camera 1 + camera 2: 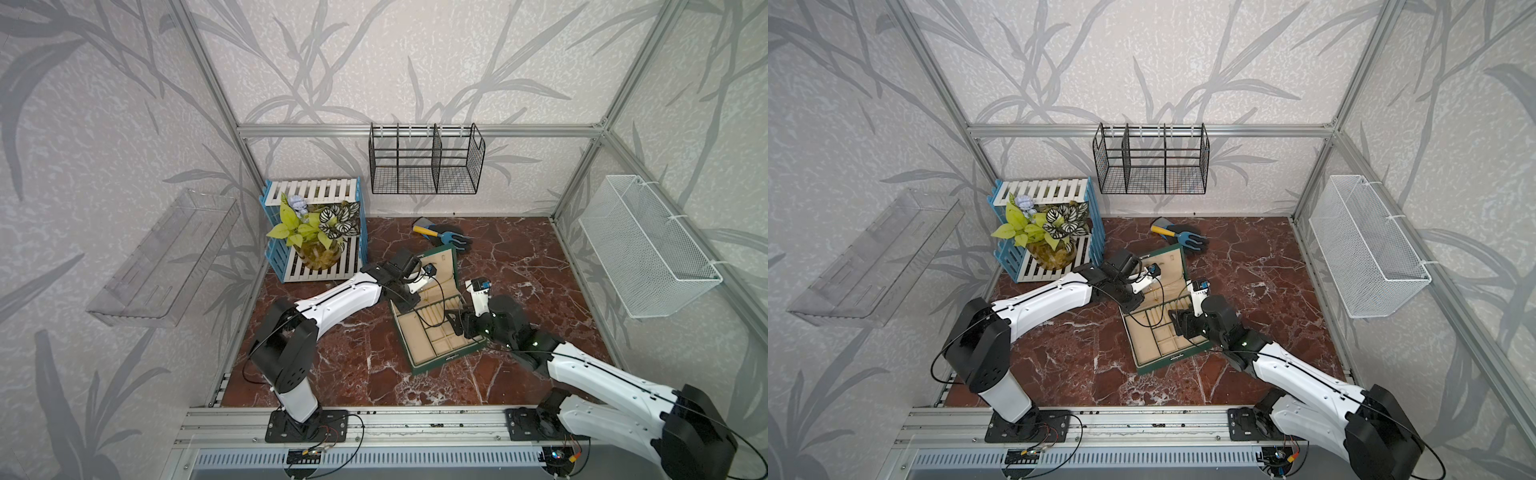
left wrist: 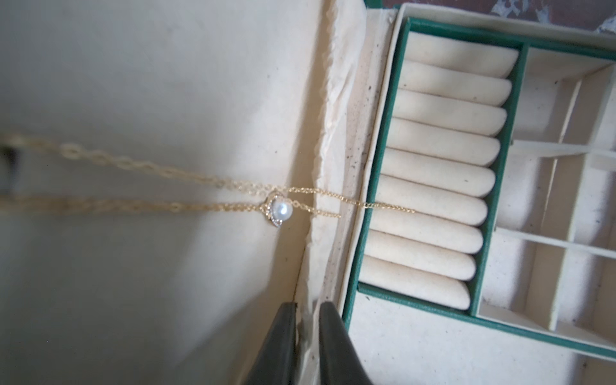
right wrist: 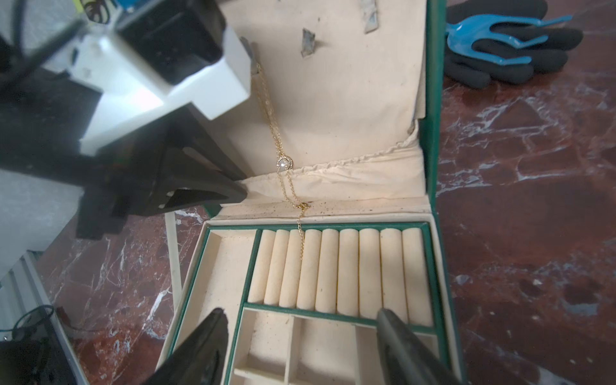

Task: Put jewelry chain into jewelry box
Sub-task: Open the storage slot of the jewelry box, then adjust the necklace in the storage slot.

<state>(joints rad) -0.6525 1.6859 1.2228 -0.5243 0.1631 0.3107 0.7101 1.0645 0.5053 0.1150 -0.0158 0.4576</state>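
**Fig. — Seating the chain tail**

Jewelry chain (image 3: 270, 115) hangs down the lid lining of the jewelry box (image 3: 432, 100), tail across its ring rolls (image 3: 333, 266). Your left pincer (image 2: 306, 305): jaws nearly together at the box's pocket hem (image 3: 350, 163), gripping no chain. Right pincer (image 3: 301, 313): wide, empty, over the box's compartments (image 3: 266, 340). Nudge slack inside w/o snagging the pendant (image 2: 279, 210).

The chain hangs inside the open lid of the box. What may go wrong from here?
1. The left gripper, jaws nearly closed, sits at the edge of the lid pocket beside the jewelry chain; it may pinch the fabric and tug the lining.
2. The chain's tail crosses the hinge onto the ring rolls; if the lid of the jewelry box moves, the tail may get trapped.
3. The right gripper hovers open over the compartments, close to the left one; the two might bump.
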